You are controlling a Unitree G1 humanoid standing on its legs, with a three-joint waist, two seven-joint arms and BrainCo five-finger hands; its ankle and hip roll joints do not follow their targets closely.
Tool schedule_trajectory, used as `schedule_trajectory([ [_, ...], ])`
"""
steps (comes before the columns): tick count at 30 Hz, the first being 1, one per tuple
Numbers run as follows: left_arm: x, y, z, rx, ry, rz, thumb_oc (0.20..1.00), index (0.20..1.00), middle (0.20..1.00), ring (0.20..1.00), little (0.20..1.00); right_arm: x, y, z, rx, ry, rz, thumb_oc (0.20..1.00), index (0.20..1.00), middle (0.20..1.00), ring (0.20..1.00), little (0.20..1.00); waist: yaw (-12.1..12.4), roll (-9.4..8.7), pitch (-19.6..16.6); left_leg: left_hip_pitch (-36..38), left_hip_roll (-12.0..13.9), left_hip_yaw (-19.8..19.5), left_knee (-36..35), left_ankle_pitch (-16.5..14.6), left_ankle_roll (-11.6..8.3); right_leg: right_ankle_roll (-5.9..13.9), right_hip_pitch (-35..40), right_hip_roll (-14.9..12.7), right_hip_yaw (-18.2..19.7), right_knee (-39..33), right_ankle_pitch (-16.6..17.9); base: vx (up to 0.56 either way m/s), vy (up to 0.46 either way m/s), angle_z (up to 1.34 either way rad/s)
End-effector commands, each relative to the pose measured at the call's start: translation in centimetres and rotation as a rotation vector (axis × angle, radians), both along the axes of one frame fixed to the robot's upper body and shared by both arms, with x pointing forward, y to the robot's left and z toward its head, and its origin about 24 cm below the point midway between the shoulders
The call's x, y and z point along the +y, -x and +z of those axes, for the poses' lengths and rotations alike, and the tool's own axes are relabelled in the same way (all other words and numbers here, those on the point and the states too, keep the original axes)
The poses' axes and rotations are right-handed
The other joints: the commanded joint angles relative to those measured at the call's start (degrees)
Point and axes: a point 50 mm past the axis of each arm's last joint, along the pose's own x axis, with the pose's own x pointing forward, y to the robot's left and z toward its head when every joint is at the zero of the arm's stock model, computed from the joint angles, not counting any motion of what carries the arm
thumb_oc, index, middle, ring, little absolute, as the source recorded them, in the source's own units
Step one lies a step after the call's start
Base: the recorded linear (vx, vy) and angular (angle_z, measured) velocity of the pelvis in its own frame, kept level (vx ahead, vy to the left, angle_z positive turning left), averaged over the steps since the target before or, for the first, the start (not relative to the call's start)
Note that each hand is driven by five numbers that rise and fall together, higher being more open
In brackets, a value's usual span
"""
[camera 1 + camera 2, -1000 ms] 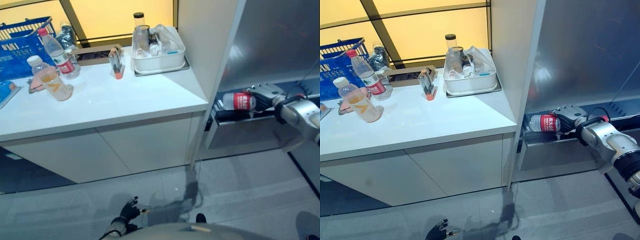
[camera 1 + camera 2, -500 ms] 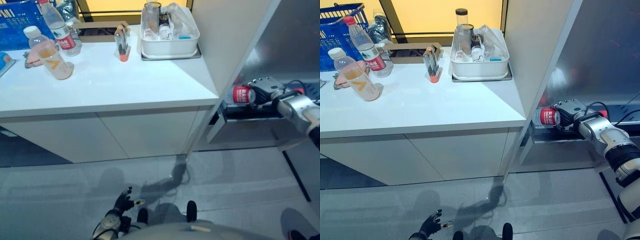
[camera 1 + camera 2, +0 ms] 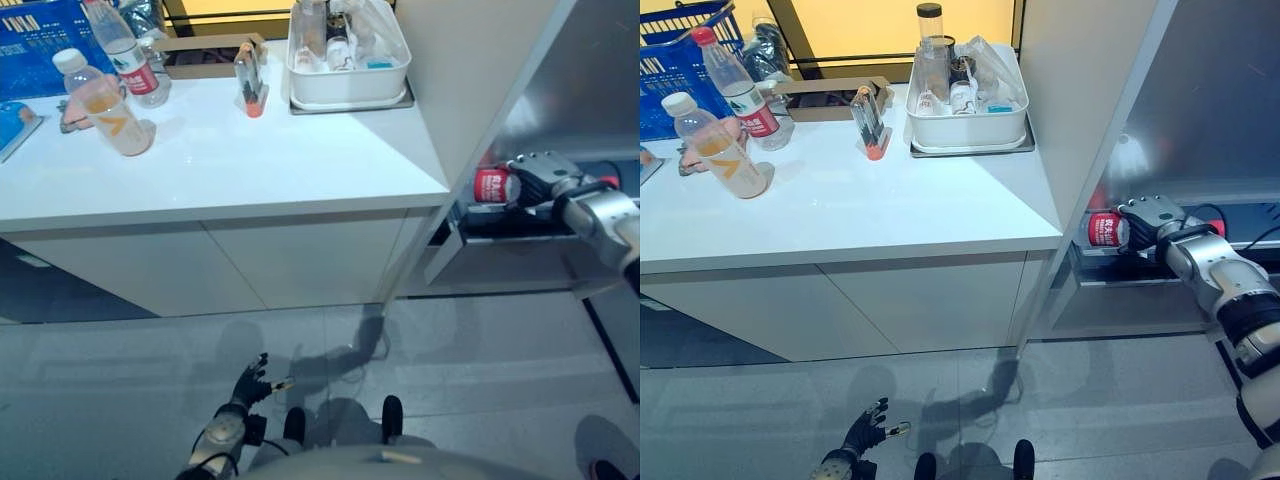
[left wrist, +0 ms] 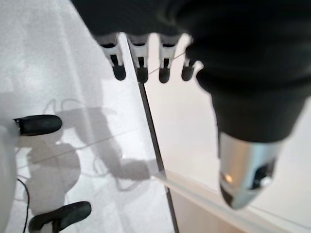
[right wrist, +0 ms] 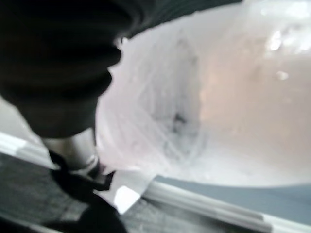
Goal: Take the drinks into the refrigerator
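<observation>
The smooth white tabletop carries a rectangular white tub of jars, a blue wire basket and two clear plastic bottles. Beside it, at the refrigerator, the right hand grips a red-labelled bottle lying sideways above a partly open drawer, pointing leftward. The left hand hangs over the grey floor, fingers straight.

I count three drink bottles: one with a red label at the fridge drawer, one tall one with a red cap and one with orange drink on the counter. I see one white tub holding small things, one blue basket, and one white counter
</observation>
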Motion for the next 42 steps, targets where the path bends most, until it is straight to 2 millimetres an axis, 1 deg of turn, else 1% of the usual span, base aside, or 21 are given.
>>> schedule_trajectory([
  [1, 1.1, -2.2, 1.6, -0.114, -0.017, 0.002, 1.0, 1.0, 1.0, 1.0, 1.0, -4.3, 3.1, -5.5, 0.219, 0.056, -0.181, 0.2, 0.2, 0.2, 0.2, 0.2, 0.3, -3.85, 1.8, -1.2, -3.3, 0.4, 0.2, -1.5, 1.71, 3.14, 3.2, -2.6, 2.1, 0.9, -3.7, 0.0, 0.0, 0.0],
  [2, 1.1, -2.2, 1.6, -0.113, -0.018, 0.001, 1.0, 1.0, 1.0, 1.0, 1.0, -4.3, 3.1, -5.6, 0.219, 0.055, -0.182, 0.2, 0.2, 0.2, 0.2, 0.2, 0.4, -3.9, 1.8, -1.2, -3.3, 0.4, 0.2, -1.5, 1.71, 3.13, 3.2, -2.5, 2.1, 0.9, -3.7, 0.0, 0.0, 0.0],
  [3, 1.3, -2.3, 1.8, -0.127, -0.017, 0.004, 1.0, 1.0, 1.0, 1.0, 1.0, -5.2, 3.5, -5.9, 0.22, 0.035, -0.23, 0.2, 0.2, 0.2, 0.2, 0.2, 0.3, -3.77, 2.1, -1.2, -3.2, 0.4, 0.2, -1.5, 1.7, 3.1, 3.2, -2.6, 2.2, 1.0, -3.7, -0.03, -0.012, 0.01],
  [4, 1.5, -2.4, 1.9, -0.133, -0.015, 0.008, 1.0, 1.0, 1.0, 1.0, 1.0, -6.2, 4.0, -6.0, 0.202, 0.006, -0.289, 0.2, 0.2, 0.2, 0.2, 0.2, 0.3, -3.7, 2.3, -1.2, -3.3, 0.6, 0.3, -1.5, 1.69, 3.11, 3.2, -2.6, 2.3, 1.0, -3.6, -0.05, -0.024, 0.01],
  [5, 1.7, -2.4, 2.1, -0.144, -0.01, 0.011, 1.0, 1.0, 1.0, 1.0, 1.0, -7.8, 5.3, -6.8, 0.215, -0.023, -0.378, 0.2, 0.2, 0.2, 0.2, 0.2, 0.0, -3.34, 2.4, -1.3, -3.4, 0.8, 0.4, -1.5, 1.67, 3.1, 3.0, -2.7, 2.5, 1.1, -3.5, -0.04, -0.017, 0.0],
  [6, 1.7, -2.4, 2.1, -0.144, -0.011, 0.01, 1.0, 1.0, 1.0, 1.0, 1.0, -7.8, 5.3, -6.8, 0.215, -0.024, -0.378, 0.2, 0.2, 0.2, 0.2, 0.2, 0.1, -3.39, 2.4, -1.3, -3.4, 0.8, 0.4, -1.5, 1.67, 3.1, 3.0, -2.7, 2.5, 1.1, -3.5, 0.0, 0.0, 0.0],
  [8, 2.0, -2.4, 2.3, -0.148, -0.008, 0.019, 1.0, 1.0, 1.0, 1.0, 1.0, -9.0, 6.8, -8.1, 0.24, -0.062, -0.457, 0.2, 0.2, 0.2, 0.2, 0.2, -0.4, -2.65, 2.7, -1.3, -3.4, 1.0, 0.4, -1.4, 1.69, 3.04, 2.8, -2.7, 2.7, 1.1, -3.5, 0.0, 0.0, 0.0],
  [11, 2.3, -2.4, 2.3, -0.151, -0.004, 0.037, 1.0, 1.0, 1.0, 1.0, 1.0, -8.6, 7.4, -8.7, 0.248, -0.086, -0.432, 0.2, 0.2, 0.2, 0.2, 0.2, -0.9, -2.15, 2.8, -1.2, -3.3, 1.2, 0.4, -1.4, 1.7, 2.95, 2.7, -2.6, 3.1, 1.2, -3.5, 0.0, 0.0, 0.0],
  [12, 2.4, -2.4, 2.4, -0.155, -0.003, 0.045, 1.0, 1.0, 1.0, 1.0, 1.0, -7.8, 7.8, -9.1, 0.261, -0.108, -0.379, 0.2, 0.2, 0.2, 0.2, 0.2, -1.6, -1.75, 3.0, -1.0, -3.2, 1.4, 0.5, -1.5, 1.74, 2.89, 2.6, -2.5, 3.4, 1.3, -3.6, 0.0, 0.0, 0.0],
  [13, 2.4, -2.4, 2.4, -0.155, -0.004, 0.042, 1.0, 1.0, 1.0, 1.0, 1.0, -7.9, 7.9, -9.2, 0.262, -0.109, -0.382, 0.2, 0.2, 0.2, 0.2, 0.2, -1.4, -1.77, 3.0, -1.0, -3.2, 1.4, 0.5, -1.5, 1.73, 2.88, 2.6, -2.5, 3.4, 1.3, -3.6, -0.01, 0.001, -0.05],
  [14, 2.4, -2.2, 2.3, -0.149, -0.004, 0.051, 1.0, 1.0, 1.0, 1.0, 1.0, -6.9, 8.1, -9.3, 0.25, -0.159, -0.33, 0.2, 0.2, 0.2, 0.2, 0.2, -2.4, -1.46, 3.1, -0.8, -3.2, 1.7, 0.5, -1.6, 1.78, 2.82, 2.6, -2.4, 3.7, 1.5, -3.7, -0.01, 0.004, -0.06],
  [16, 2.3, -2.2, 2.2, -0.147, -0.005, 0.048, 1.0, 1.0, 1.0, 1.0, 1.0, -6.5, 8.4, -9.3, 0.241, -0.188, -0.309, 0.2, 0.2, 0.2, 0.2, 0.2, -2.5, -1.41, 3.1, -0.6, -3.1, 1.8, 0.5, -1.6, 1.81, 2.79, 2.7, -2.3, 3.9, 1.5, -3.7, 0.0, 0.001, -0.02],
  [17, 2.4, -2.2, 2.2, -0.148, -0.008, 0.056, 1.0, 1.0, 1.0, 1.0, 1.0, -6.1, 8.6, -9.3, 0.221, -0.235, -0.289, 0.2, 0.2, 0.2, 0.2, 0.2, -3.3, -1.32, 3.1, -0.4, -3.1, 1.9, 0.5, -1.7, 1.83, 2.8, 2.6, -2.3, 4.1, 1.5, -3.8, 0.0, 0.0, 0.0],
  [18, 2.4, -2.3, 2.2, -0.153, -0.008, 0.062, 1.0, 1.0, 1.0, 1.0, 1.0, -5.6, 9.5, -9.3, 0.19, -0.301, -0.266, 0.2, 0.2, 0.2, 0.2, 0.2, -3.9, -1.26, 3.1, -0.1, -3.0, 2.1, 0.5, -1.8, 1.84, 2.8, 2.8, -2.2, 4.2, 1.5, -3.9, 0.01, -0.003, -0.04],
  [20, 2.4, -2.2, 2.2, -0.15, -0.008, 0.061, 1.0, 1.0, 1.0, 1.0, 1.0, -5.4, 10.0, -9.3, 0.178, -0.328, -0.254, 0.2, 0.2, 0.2, 0.2, 0.2, -4.1, -1.3, 3.0, 0.1, -2.9, 2.3, 0.5, -1.9, 1.88, 2.79, 2.9, -2.1, 4.3, 1.5, -4.0, 0.0, 0.0, 0.0],
  [21, 2.4, -2.1, 2.1, -0.147, -0.004, 0.065, 1.0, 1.0, 1.0, 1.0, 1.0, -5.2, 11.0, -9.7, 0.169, -0.391, -0.25, 0.2, 0.2, 0.2, 0.2, 0.2, -4.9, -1.35, 2.7, 0.5, -2.8, 2.4, 0.4, -2.0, 1.92, 2.78, 3.2, -2.1, 4.6, 1.6, -4.2, 0.03, -0.007, -0.05],
  [22, 2.4, -1.9, 2.0, -0.144, -0.004, 0.067, 1.0, 1.0, 1.0, 1.0, 1.0, -5.0, 11.3, -9.8, 0.161, -0.418, -0.244, 0.2, 0.2, 0.2, 0.2, 0.2, -5.1, -1.36, 2.5, 0.7, -2.8, 2.5, 0.4, -2.1, 1.93, 2.77, 3.3, -2.0, 4.7, 1.6, -4.2, 0.02, -0.007, -0.08],
  [28, 2.6, -1.4, 1.9, -0.137, -0.002, 0.064, 1.0, 1.0, 1.0, 1.0, 1.0, -5.6, 13.2, -10.3, 0.125, -0.512, -0.286, 0.2, 0.2, 0.2, 0.2, 0.2, -6.0, -1.71, 1.5, 1.6, -2.7, 3.2, 0.4, -2.6, 2.03, 2.9, 3.9, -2.0, 5.1, 1.6, -4.5, 0.02, 0.001, -0.09],
  [36, 3.5, 0.2, 1.5, -0.101, -0.003, 0.101, 1.0, 1.0, 1.0, 1.0, 1.0, -6.1, 15.3, -9.4, 0.077, -0.565, -0.307, 0.2, 0.2, 0.2, 0.2, 0.2, -6.9, -2.44, 0.0, 2.8, -2.6, 3.6, 0.4, -3.3, 2.21, 2.91, 4.6, -2.0, 5.6, 2.1, -5.1, 0.02, 0.003, -0.06],
  [40, 3.4, 0.4, 1.2, -0.079, 0.003, 0.103, 1.0, 1.0, 1.0, 1.0, 1.0, -6.1, 14.7, -9.4, 0.062, -0.571, -0.312, 0.2, 0.2, 0.2, 0.2, 0.2, -6.6, -2.58, -0.5, 3.0, -2.5, 3.8, 0.3, -3.4, 2.21, 2.91, 4.8, -1.9, 5.7, 1.8, -5.0, 0.0, 0.0, 0.0],
  [42, 3.3, 0.3, 1.1, -0.072, -0.003, 0.09, 1.0, 1.0, 1.0, 1.0, 1.0, -6.0, 13.3, -8.9, 0.021, -0.573, -0.306, 0.2, 0.2, 0.2, 0.2, 0.2, -6.2, -2.57, -0.5, 3.2, -2.4, 3.9, 0.3, -3.5, 2.22, 2.88, 4.8, -1.8, 5.8, 1.6, -4.8, 0.0, -0.006, -0.02],
])
